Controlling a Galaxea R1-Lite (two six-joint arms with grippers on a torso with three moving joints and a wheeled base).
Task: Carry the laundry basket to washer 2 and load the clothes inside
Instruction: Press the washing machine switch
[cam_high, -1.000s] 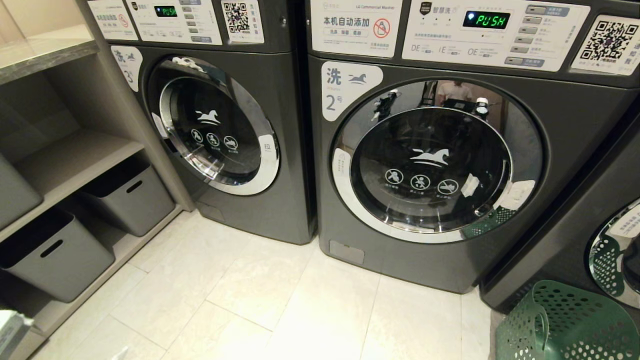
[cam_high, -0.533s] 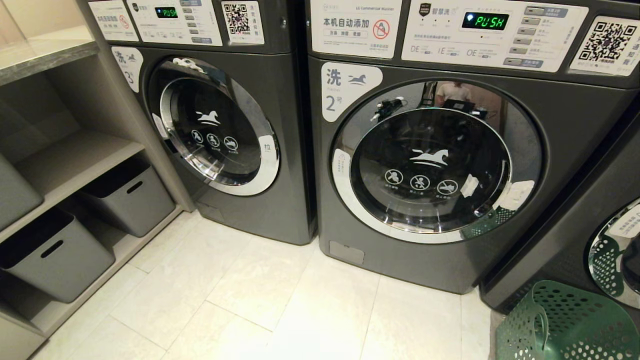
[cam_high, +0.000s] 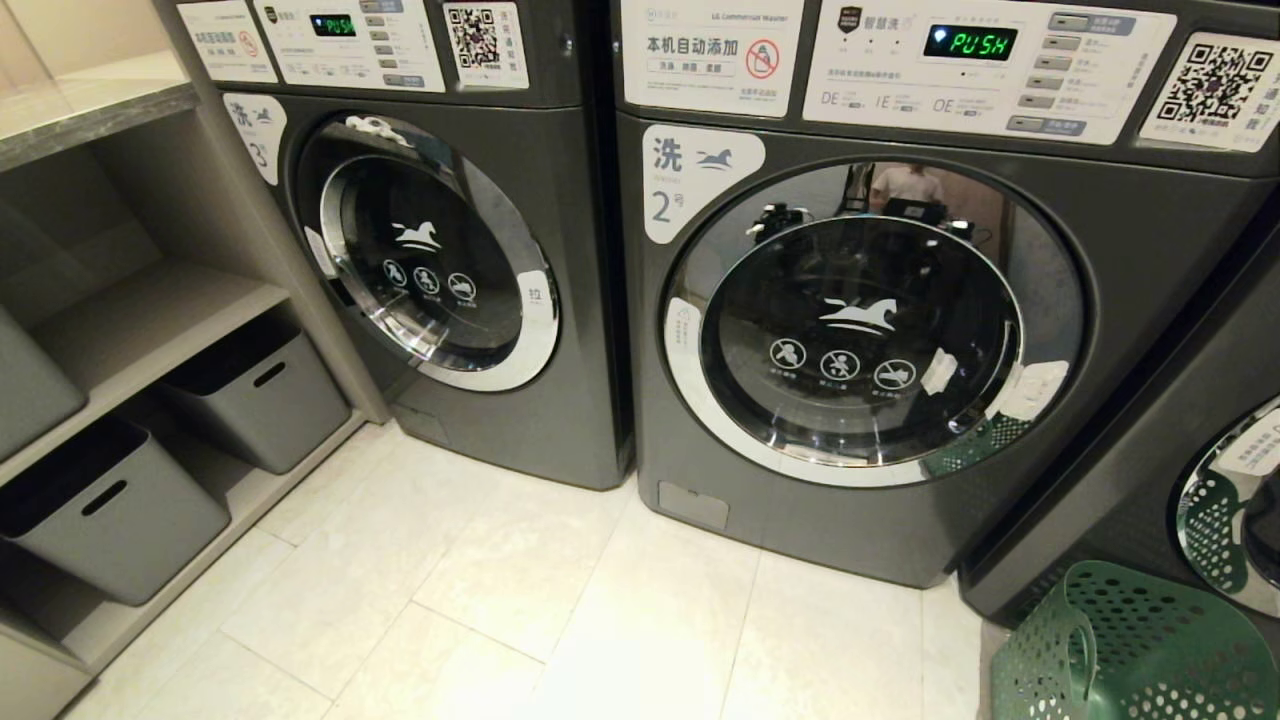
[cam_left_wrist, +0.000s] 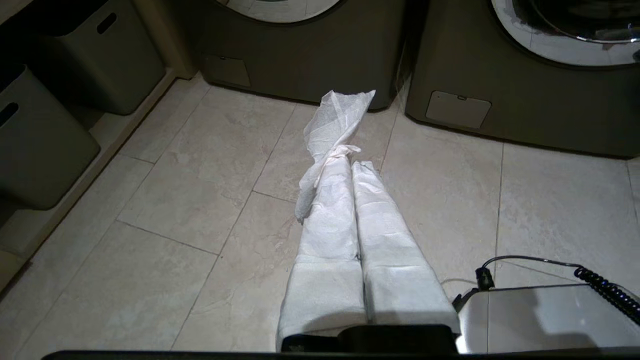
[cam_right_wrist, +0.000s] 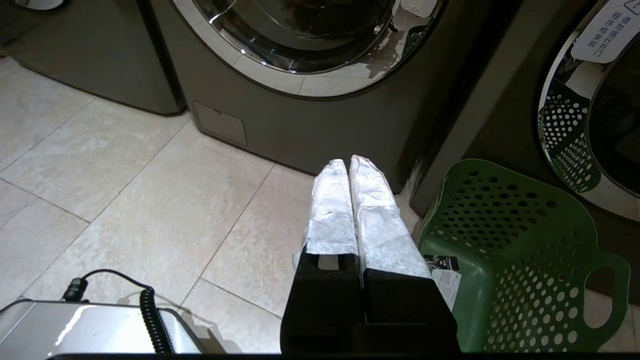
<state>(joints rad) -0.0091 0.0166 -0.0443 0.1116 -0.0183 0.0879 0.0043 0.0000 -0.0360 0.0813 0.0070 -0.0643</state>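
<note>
Washer 2 (cam_high: 860, 330) display reading "PUSH", laundry basket (cam_high: 1130, 645) beside, both grippers' fingers (cam_right_wrist: 350, 200) closed, empty.

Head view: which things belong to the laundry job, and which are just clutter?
Job:
- basket, green, on the floor at the right, in front of the next washer
- washer 2, door shut
- left gripper, shut, over the floor, a loose end of white wrapping at its tip
- right gripper, shut, beside the basket

Just there:
- washer 3
- grey bins on the shelves
</note>
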